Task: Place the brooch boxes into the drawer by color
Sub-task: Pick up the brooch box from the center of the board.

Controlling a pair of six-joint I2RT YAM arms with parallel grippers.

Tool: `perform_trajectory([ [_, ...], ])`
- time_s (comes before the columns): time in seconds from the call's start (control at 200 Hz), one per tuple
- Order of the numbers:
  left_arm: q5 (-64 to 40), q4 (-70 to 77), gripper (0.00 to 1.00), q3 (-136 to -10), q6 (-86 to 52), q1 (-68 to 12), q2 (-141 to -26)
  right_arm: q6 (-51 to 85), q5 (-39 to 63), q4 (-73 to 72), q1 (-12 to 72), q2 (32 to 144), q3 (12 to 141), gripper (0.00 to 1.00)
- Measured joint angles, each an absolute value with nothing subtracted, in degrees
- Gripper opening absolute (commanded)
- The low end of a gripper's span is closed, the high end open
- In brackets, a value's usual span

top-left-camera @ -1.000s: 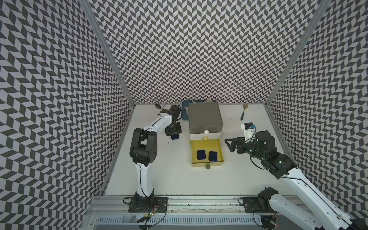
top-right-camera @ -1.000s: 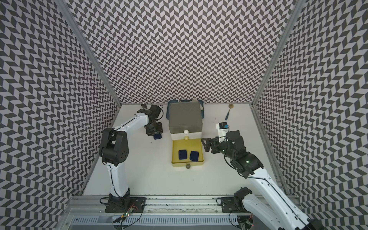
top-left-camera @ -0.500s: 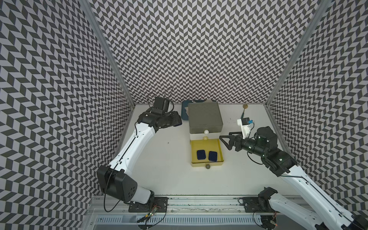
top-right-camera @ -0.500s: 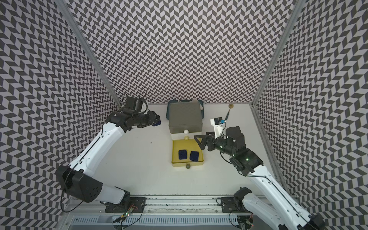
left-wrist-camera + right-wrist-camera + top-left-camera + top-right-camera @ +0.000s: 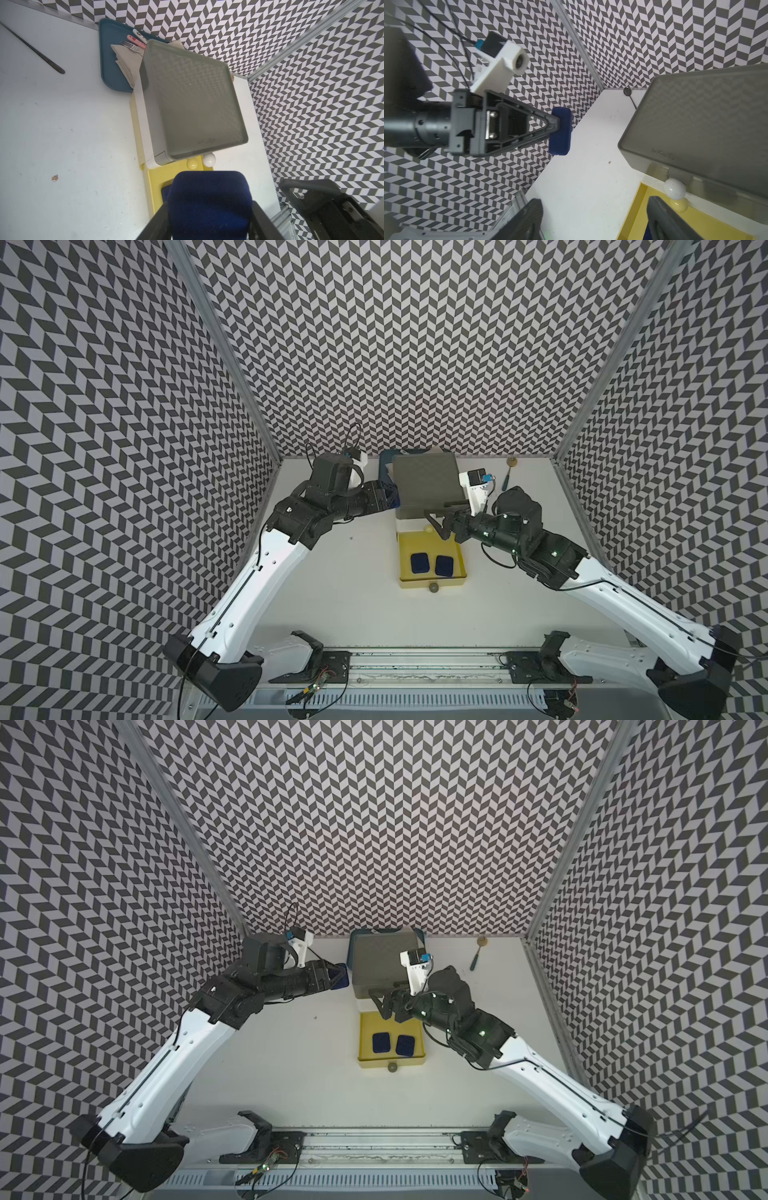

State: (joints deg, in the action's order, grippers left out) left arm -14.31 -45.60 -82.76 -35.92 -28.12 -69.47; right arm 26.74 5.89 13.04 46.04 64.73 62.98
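"Once we swung the left gripper (image 5: 563,129) up beside the chest (image 5: 426,485), what did it pinch?"

"A navy box (image 5: 209,199), bound, we judged, for the yellow drawer (image 5: 430,583) with 2 navy boxes (image 5: 419,563); our right gripper (image 5: 595,222) came over it, spread, empty."

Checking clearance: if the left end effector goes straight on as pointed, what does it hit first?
Likely the grey chest, led by the blue box the left end effector holds. Height unclear; it may pass over.

Chest (image 5: 426,483) sits between grippers: just right of left gripper (image 5: 557,125) and the box (image 5: 560,133) in it. Pulled-out drawer (image 5: 432,583) directly below right gripper (image 5: 436,523), two boxes (image 5: 419,563) (image 5: 444,565) inside. Tray (image 5: 108,68) behind chest.
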Motion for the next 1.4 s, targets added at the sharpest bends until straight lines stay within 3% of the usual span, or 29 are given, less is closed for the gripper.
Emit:
perform_trajectory([
  [0.561, -14.5, -45.4, 0.5, -81.9, -37.6, -32.1, -68.6, 26.0, 0.0, 12.3, 53.3, 72.3, 69.5, 0.78],
  [0.816, -13.5, -45.5, 0.5, -84.1, -37.9, -33.8, -69.4, 26.0, -0.7, 13.0, 53.6, 74.3, 71.0, 0.7],
  [1.077, -12.7, -45.5, 0.5, -84.2, -38.3, -35.3, -70.3, 26.2, -1.1, 12.9, 53.6, 74.3, 71.0, 0.46],
  [1.247, -12.0, -45.5, 0.51, -84.2, -38.4, -35.6, -70.5, 26.3, -1.3, 12.5, 53.7, 74.3, 71.0, 0.24],
  [1.402, -11.8, -45.3, 0.57, -84.3, -38.4, -35.7, -70.5, 27.5, -1.3, 12.3, 53.8, 74.3, 71.0, 0.13],
])
